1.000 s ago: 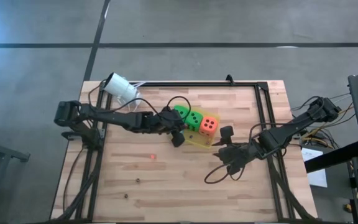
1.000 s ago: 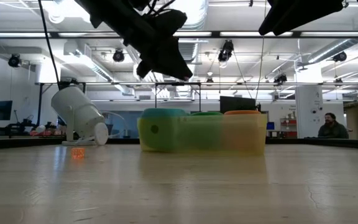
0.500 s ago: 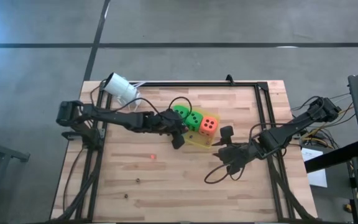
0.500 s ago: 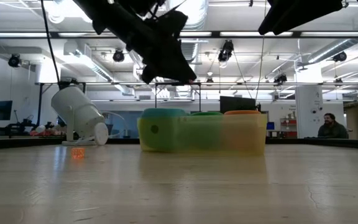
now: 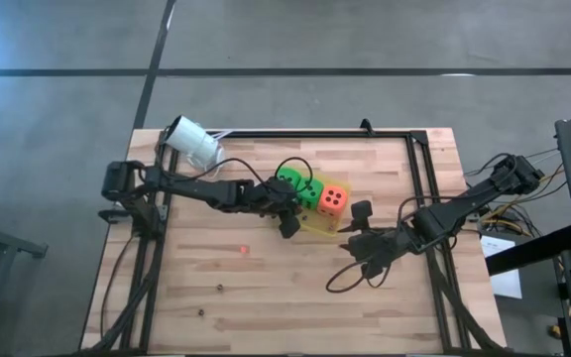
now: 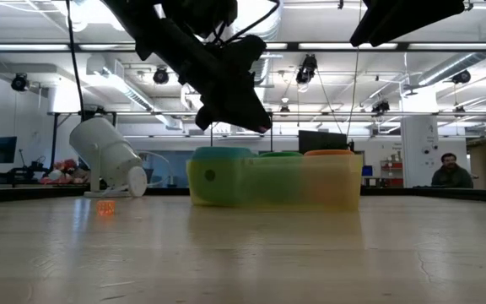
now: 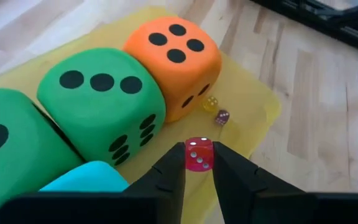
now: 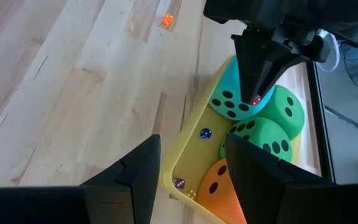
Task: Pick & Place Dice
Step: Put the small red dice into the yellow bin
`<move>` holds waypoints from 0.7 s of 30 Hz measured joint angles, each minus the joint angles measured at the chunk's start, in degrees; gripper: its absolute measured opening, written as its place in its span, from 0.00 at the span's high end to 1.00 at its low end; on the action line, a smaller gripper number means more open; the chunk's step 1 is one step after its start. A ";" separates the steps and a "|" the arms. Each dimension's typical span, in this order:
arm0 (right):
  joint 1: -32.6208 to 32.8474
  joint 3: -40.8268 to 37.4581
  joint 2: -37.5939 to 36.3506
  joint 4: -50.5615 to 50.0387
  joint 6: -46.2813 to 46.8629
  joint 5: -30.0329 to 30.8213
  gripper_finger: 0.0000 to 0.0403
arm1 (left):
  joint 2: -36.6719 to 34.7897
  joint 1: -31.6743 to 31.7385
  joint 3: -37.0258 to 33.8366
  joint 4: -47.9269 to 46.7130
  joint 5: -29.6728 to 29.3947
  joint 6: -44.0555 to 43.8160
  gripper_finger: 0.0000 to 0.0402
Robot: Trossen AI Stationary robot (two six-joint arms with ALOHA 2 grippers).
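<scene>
Overhead, left gripper (image 7: 197, 163) pinching small red die (image 7: 198, 154) (above yellow tray (image 7: 253, 102))

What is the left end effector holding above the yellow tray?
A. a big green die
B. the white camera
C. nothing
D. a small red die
D: in the left wrist view the left end effector pinches a small red die over the yellow tray.

Matt foam-like dice (image 7: 101, 99) on a pale wooden table (image 5: 266, 288).
</scene>
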 joint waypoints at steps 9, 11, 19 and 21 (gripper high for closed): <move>0.00 0.00 0.00 0.44 -0.10 0.00 0.57 | 0.35 0.05 -0.01 0.04 0.63 1.10 0.76; 0.02 0.00 0.00 0.44 -0.09 0.00 0.57 | 0.35 0.05 -0.01 0.15 0.63 1.09 0.73; 0.00 -0.10 0.00 0.89 -0.83 0.00 0.57 | 0.35 0.08 -0.01 0.16 0.62 1.80 0.55; -0.41 -1.10 0.14 2.22 -4.43 0.03 0.57 | 0.35 0.07 -0.01 0.16 0.63 3.97 0.51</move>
